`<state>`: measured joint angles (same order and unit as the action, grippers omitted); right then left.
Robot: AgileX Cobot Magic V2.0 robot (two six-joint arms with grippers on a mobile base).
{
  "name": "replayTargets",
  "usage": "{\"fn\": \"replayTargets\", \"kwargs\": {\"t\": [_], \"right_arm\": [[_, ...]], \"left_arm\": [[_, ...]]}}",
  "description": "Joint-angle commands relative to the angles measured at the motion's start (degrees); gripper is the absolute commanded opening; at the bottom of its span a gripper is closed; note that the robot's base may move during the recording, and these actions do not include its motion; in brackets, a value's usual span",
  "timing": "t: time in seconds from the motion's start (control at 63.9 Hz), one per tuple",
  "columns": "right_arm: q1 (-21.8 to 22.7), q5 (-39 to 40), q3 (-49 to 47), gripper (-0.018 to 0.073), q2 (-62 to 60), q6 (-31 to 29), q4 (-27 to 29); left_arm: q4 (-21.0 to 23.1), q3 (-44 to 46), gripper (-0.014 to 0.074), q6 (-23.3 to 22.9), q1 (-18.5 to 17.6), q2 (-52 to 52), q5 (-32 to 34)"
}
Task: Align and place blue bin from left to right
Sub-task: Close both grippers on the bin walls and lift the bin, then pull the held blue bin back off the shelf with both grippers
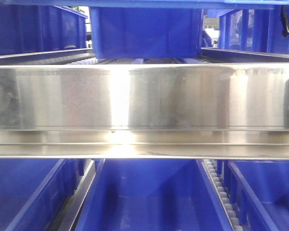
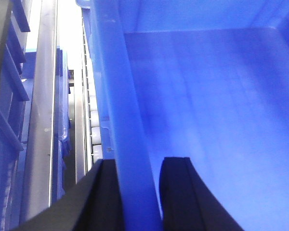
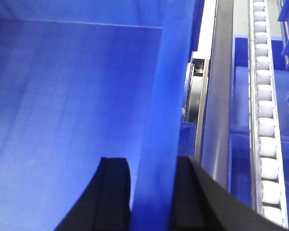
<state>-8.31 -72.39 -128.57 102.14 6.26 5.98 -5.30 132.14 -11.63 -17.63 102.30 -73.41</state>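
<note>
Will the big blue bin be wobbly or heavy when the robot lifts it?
Probably light: the blue bin looks empty. Likely stiff, since its walls look thick. With the left hand and right hand pinching opposite walls, it shouldn't tip much.

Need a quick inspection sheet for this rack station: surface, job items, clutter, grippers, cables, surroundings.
Surface: shiny steel rack beam spans the front view; white roller track runs beside the lane.
Job's things: medium-blue plastic bin, visible interior bare, gripped at both side walls.
Clutter: nothing seen.
Grippers: left gripper and right gripper each straddle a bin wall, black fingers against both faces.
Cables: black cord-like piece hangs at top right; unclear what it is.
Surroundings: other blue bins on levels above and below the beam.
</note>
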Motion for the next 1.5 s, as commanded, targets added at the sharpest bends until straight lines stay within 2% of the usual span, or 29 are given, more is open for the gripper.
{"fn": "replayTargets", "kwargs": {"t": [0.0,1.486], "right_arm": [[0.2,5.6,-1.3,-0.0154,-2.1,-1.4,-1.8],[0.2,7.8,-1.3,-0.0154,-1.5,-1.4,-1.8]], "left_arm": [[-1.5,1.1,-0.0111,0.6,0.1,-1.8,3.4],[-1.9,1.1,-0.0111,0.6,0.1,-1.8,3.4]]}}
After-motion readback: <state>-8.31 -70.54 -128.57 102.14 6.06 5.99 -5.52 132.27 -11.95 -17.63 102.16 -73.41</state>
